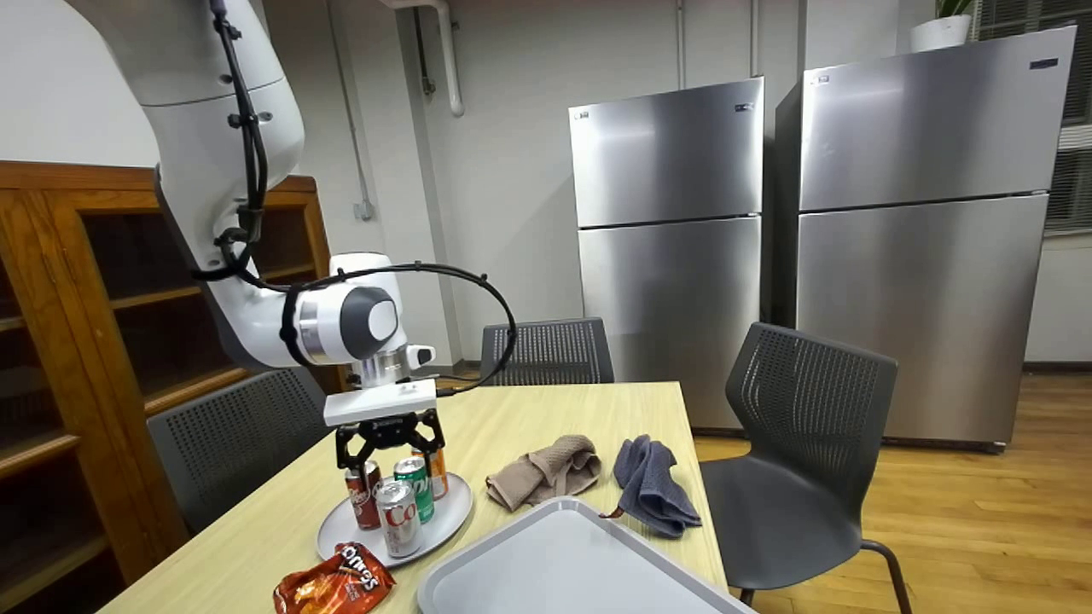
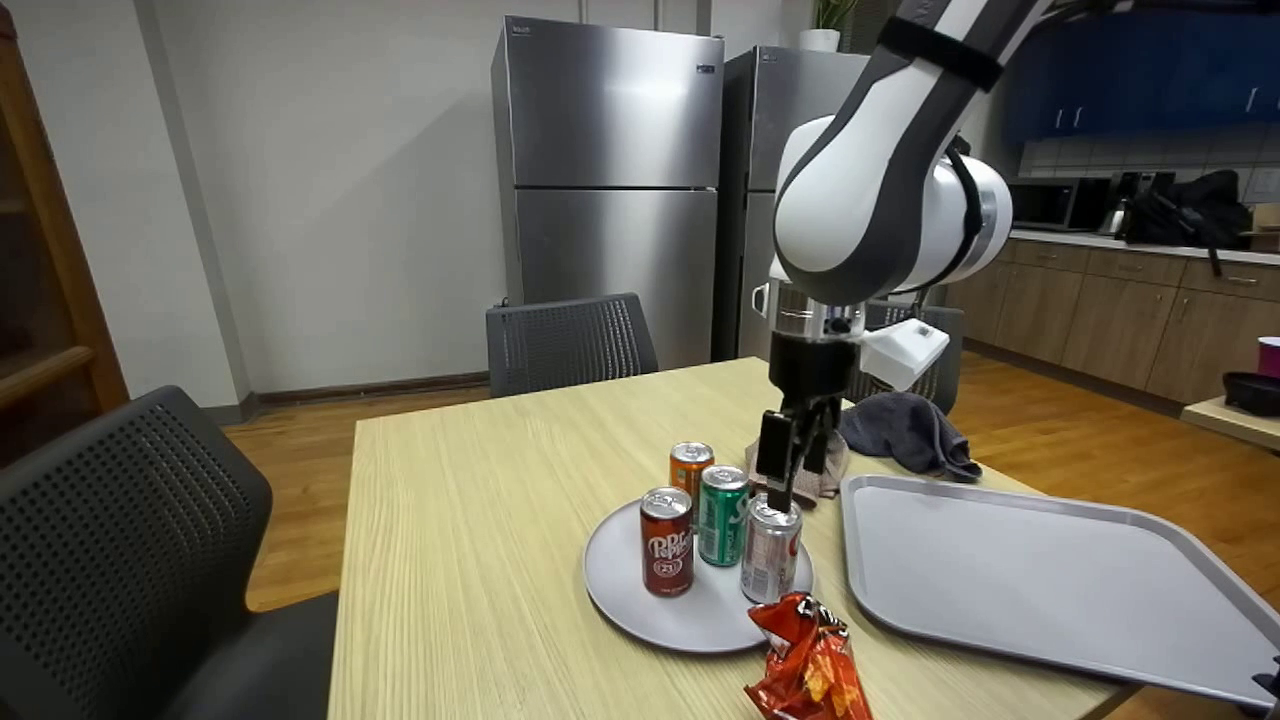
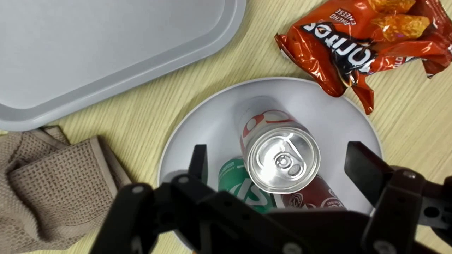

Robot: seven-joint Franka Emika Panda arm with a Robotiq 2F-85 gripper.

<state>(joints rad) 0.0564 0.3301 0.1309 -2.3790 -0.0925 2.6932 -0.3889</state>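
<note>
My gripper (image 3: 278, 157) is open and empty, its fingers apart on either side of the silver Coke can's top in the wrist view. It hangs above the cans in both exterior views (image 1: 391, 459) (image 2: 792, 478). The silver can (image 3: 282, 162) stands upright on a round grey plate (image 3: 339, 113). Beside it stand a green can (image 2: 722, 520), a dark red Dr Pepper can (image 2: 667, 548) and an orange can (image 2: 690, 462). In the wrist view the green can (image 3: 243, 185) and red can (image 3: 312, 194) are partly hidden by the gripper. I cannot tell whether a fingertip touches a can.
A red Doritos bag (image 3: 339, 46) lies at the plate's edge. A grey tray (image 1: 563, 563) lies beside the plate. A brown cloth (image 1: 546, 473) and a dark blue-grey cloth (image 1: 653, 486) lie behind the tray. Dark chairs (image 1: 802, 460) stand around the wooden table (image 2: 480, 560).
</note>
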